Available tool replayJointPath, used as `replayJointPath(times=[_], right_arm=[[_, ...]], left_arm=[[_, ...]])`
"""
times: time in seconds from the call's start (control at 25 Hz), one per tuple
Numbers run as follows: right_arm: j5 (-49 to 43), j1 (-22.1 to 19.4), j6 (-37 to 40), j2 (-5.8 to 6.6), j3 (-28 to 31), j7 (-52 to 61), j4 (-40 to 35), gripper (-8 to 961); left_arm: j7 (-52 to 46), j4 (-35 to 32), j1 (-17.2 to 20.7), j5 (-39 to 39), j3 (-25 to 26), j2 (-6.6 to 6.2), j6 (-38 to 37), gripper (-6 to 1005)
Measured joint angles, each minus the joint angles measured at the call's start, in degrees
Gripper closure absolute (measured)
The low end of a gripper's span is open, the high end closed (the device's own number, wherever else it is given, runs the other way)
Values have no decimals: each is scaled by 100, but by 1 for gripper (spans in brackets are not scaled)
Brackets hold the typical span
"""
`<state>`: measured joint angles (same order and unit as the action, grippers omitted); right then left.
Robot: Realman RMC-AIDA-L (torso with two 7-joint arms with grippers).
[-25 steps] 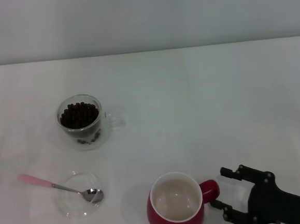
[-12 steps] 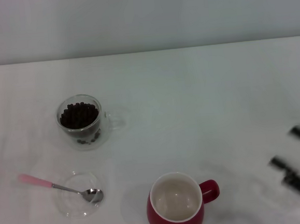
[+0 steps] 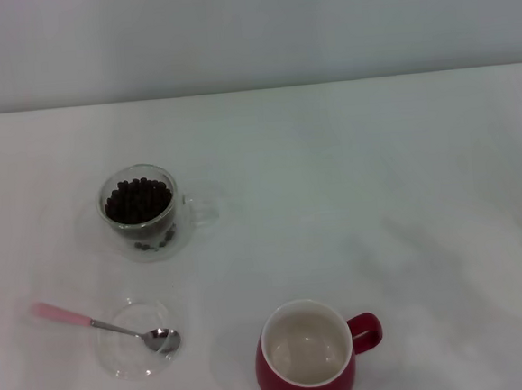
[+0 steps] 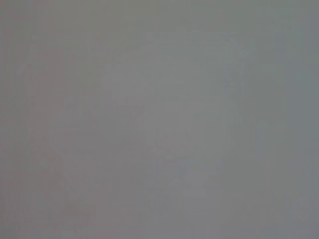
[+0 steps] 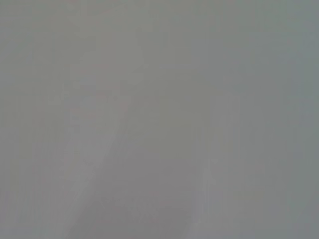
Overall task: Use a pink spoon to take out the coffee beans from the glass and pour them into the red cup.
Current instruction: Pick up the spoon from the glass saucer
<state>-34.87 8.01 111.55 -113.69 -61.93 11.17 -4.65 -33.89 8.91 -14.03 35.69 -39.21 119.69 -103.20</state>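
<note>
Here the pink spoon (image 3: 90, 324) lies on the worktop's (image 3: 349, 170) near left, bowl resting in a shallow glass dish (image 3: 136, 351), handle pointing outward to the left. The glass (image 3: 141, 212) of coffee beans (image 3: 137, 200) stands behind it, the red cup (image 3: 308, 356) to its right. Neither tool is in view, so their state cannot be told; the left arm is probably nearer.

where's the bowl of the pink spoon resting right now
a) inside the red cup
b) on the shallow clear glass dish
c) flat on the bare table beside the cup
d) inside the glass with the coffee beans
b: in the head view the pink spoon lies with its metal bowl on the clear glass dish, pink handle sticking out over the table, apart from the red cup and the glass.
</note>
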Motion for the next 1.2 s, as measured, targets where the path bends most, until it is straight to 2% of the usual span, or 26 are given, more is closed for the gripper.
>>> replayJointPath(times=[0.24,0.44,0.52,0.56,0.96,1.2], right_arm=[[-1,319,-168,-19,1047,138,-77,258],[-12,454,-475,26,1192,184,-304,258],[-21,461,-597,25,1198,184,-401,258],[-28,467,-661,20,1200,184,-442,258],[-47,420,-786,0,1212,149,-562,258],[-38,367,-753,3,1217,133,-563,257]], left_arm=[[-1907,14,370,475,-149,-3,-215,273],[-3087,110,482,517,-663,-8,-159,273],[-3276,126,477,515,-773,-17,-110,272],[-3776,131,436,515,-1012,-28,115,272],[-4706,162,335,517,-1206,-20,862,272],[-4991,164,116,608,-1240,-27,1617,272]])
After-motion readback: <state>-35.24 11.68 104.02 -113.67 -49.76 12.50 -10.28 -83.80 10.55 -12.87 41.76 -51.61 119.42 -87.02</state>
